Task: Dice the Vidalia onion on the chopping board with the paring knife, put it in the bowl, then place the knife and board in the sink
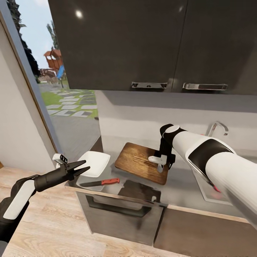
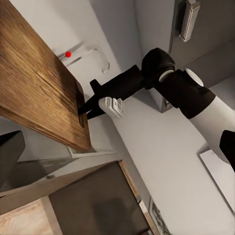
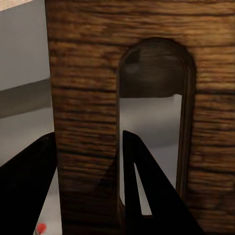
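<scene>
The brown chopping board (image 1: 137, 160) hangs tilted above the countertop (image 1: 178, 187), casting a dark shadow on it. My right gripper (image 1: 162, 163) is shut on the board's edge by the handle slot. In the right wrist view, one finger (image 3: 142, 196) passes through the slot of the board (image 3: 83, 98). The left wrist view has the board (image 2: 39, 83) pinched by the right gripper (image 2: 87, 106). The paring knife (image 1: 100, 182) lies on the countertop near its front edge, beside the white bowl (image 1: 94, 163). My left gripper (image 1: 84, 167) hovers open over the bowl's near-left side. The onion is out of view.
The sink (image 1: 204, 192) lies to the right, mostly hidden behind my right arm, with its chrome faucet (image 1: 217, 126) behind. Dark upper cabinets (image 1: 142, 43) hang above the counter. A glass door stands at the left, and a drawer front (image 1: 117, 210) lies below the counter's edge.
</scene>
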Available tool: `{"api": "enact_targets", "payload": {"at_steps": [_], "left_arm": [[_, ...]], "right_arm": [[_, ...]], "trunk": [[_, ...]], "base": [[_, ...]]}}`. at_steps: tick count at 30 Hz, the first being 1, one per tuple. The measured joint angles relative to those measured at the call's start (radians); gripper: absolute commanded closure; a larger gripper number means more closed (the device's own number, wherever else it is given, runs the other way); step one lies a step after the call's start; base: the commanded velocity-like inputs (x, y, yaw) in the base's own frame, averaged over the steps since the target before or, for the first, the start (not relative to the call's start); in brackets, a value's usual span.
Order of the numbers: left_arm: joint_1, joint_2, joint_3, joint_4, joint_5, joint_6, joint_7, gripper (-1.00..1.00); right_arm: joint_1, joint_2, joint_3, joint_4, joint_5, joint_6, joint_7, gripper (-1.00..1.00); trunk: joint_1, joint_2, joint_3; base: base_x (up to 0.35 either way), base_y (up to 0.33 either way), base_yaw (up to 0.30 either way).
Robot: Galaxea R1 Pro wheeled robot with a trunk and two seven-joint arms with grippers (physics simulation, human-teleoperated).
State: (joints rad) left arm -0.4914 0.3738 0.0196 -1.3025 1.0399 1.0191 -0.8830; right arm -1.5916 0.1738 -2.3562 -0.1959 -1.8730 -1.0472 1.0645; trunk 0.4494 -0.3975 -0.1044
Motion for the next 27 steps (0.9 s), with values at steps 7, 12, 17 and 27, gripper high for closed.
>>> {"api": "enact_targets", "payload": {"at_steps": [7,12,17,27], "left_arm": [[0.000,-0.001,0.000,0.000,0.000,0.001,0.000,-1.00],[0.000,0.000,0.000,0.000,0.000,0.001,0.000,-1.00],[0.000,0.001,0.000,0.000,0.000,0.001,0.000,-1.00],[0.000,0.001,0.000,0.000,0.000,0.000,0.001,-1.00]], "right_arm": [[0.001,0.000,0.000,-0.007,0.002,0.000,0.000,1.00],[0.001,0.000,0.000,-0.024,0.004,0.000,0.000,1.00],[0.001,0.000,0.000,-0.027,0.003,0.000,0.000,1.00],[0.001,0.000,0.000,-0.028,0.005,0.000,0.001,1.00]], "trunk": [[0.000,0.000,-0.011],[0.000,0.000,-0.020],[0.000,0.000,-0.028],[0.000,0.000,-0.044]], "base": [[0.000,0.000,0.000],[0.000,0.000,0.000],[0.000,0.000,0.000],[-0.041,-0.125,0.000]]}}
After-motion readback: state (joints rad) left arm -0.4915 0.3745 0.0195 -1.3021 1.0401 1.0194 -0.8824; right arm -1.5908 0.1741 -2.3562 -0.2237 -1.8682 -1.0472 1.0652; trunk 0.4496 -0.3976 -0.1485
